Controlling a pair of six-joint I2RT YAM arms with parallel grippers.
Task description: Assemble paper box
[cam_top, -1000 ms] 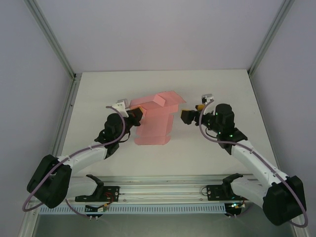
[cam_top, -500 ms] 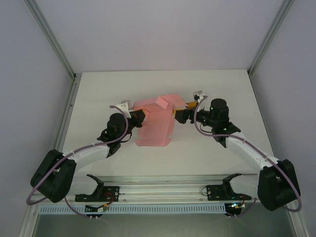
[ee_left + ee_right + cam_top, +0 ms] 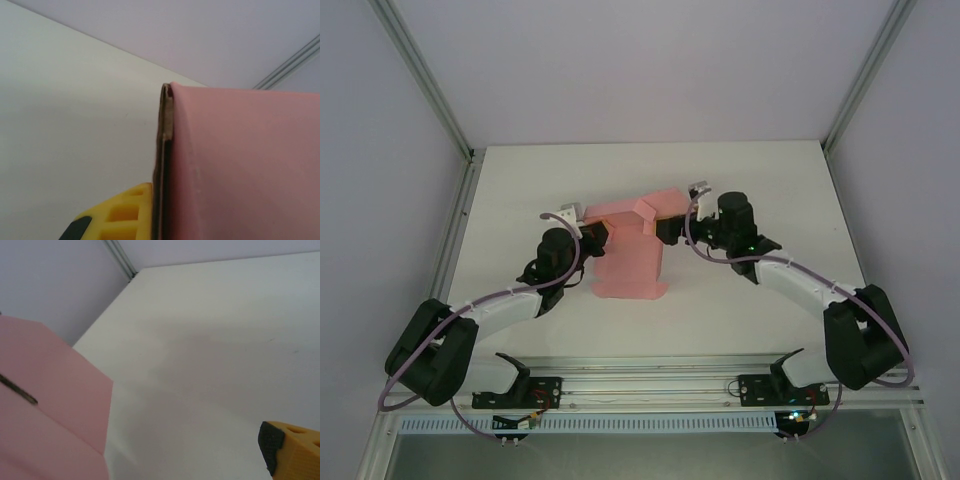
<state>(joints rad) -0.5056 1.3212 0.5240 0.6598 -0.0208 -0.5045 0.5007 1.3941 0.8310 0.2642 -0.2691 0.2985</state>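
Observation:
The paper box (image 3: 632,262) is pale pink card, partly folded, at the middle of the white table. Its lower panel hangs down and its far flaps (image 3: 645,207) stand raised. My left gripper (image 3: 597,236) is shut on the box's left edge. In the left wrist view, the card's edge (image 3: 163,150) runs up beside one yellow finger (image 3: 122,212), and the other finger is hidden behind the pink panel (image 3: 245,165). My right gripper (image 3: 667,228) is open at the right side of the raised flaps. Its wrist view shows pink card (image 3: 47,410) at the left and one yellow fingertip (image 3: 292,452) at the lower right.
The white table (image 3: 760,190) is bounded by aluminium frame posts (image 3: 455,150) at the back corners and pale walls. A metal rail (image 3: 650,385) carrying both arm bases runs along the near edge.
My right arm has swung left, carrying its open gripper from clear of the box up against the box's right flaps. The right flap has folded inward. My left gripper has kept its grip and place.

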